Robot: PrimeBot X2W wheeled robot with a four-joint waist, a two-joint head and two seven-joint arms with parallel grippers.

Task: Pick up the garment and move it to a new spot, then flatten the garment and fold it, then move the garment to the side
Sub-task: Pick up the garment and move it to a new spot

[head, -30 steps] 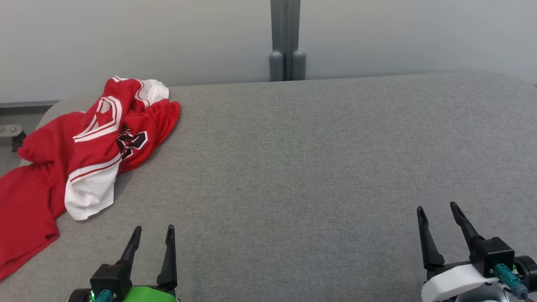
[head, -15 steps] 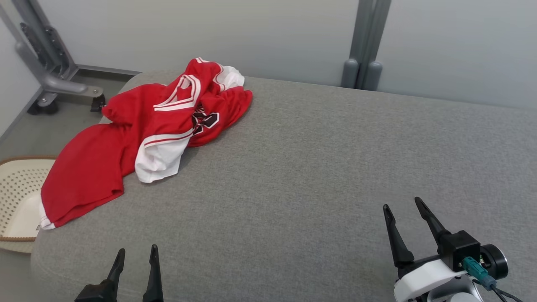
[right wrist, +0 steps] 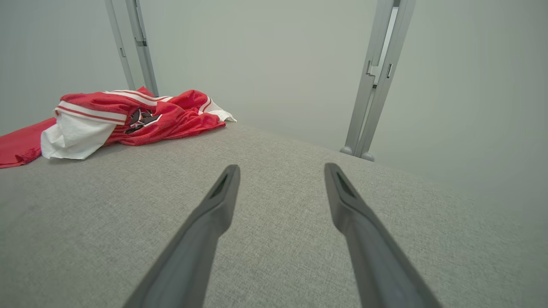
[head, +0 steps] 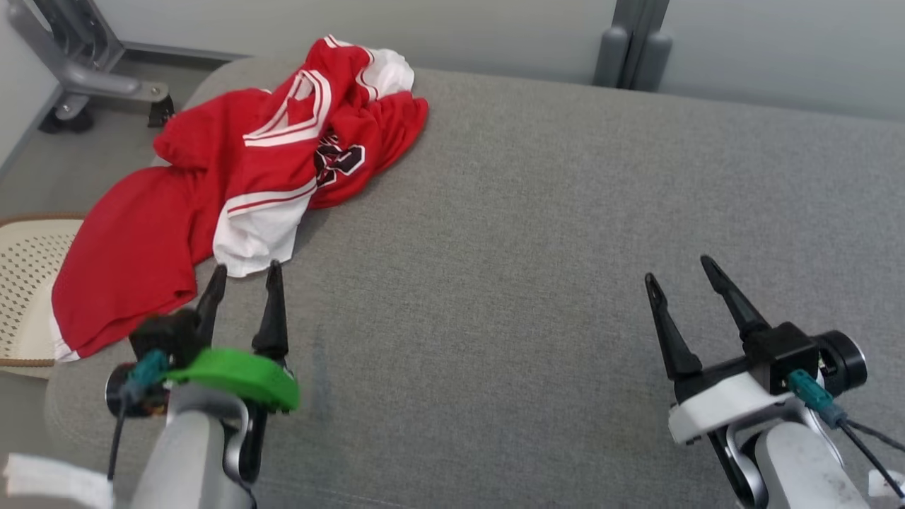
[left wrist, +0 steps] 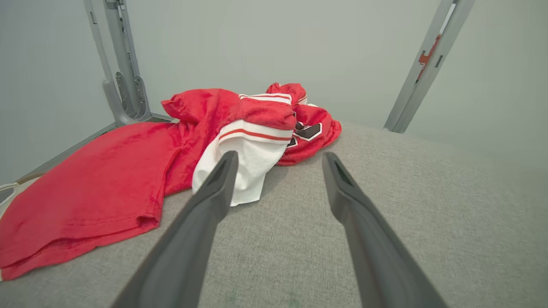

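Left end effector [head: 247,266] has advanced close to the garment [head: 233,177]

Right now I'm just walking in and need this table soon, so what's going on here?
A two-armed robot faces a crumpled red-and-white garment lying at the far left of the grey padded surface, its red end reaching the edge by a pale perforated basket. The left gripper is open, fingertips near the garment's white part; the right gripper is open over bare surface, well away. Nothing is held; the garment is not yet picked up.
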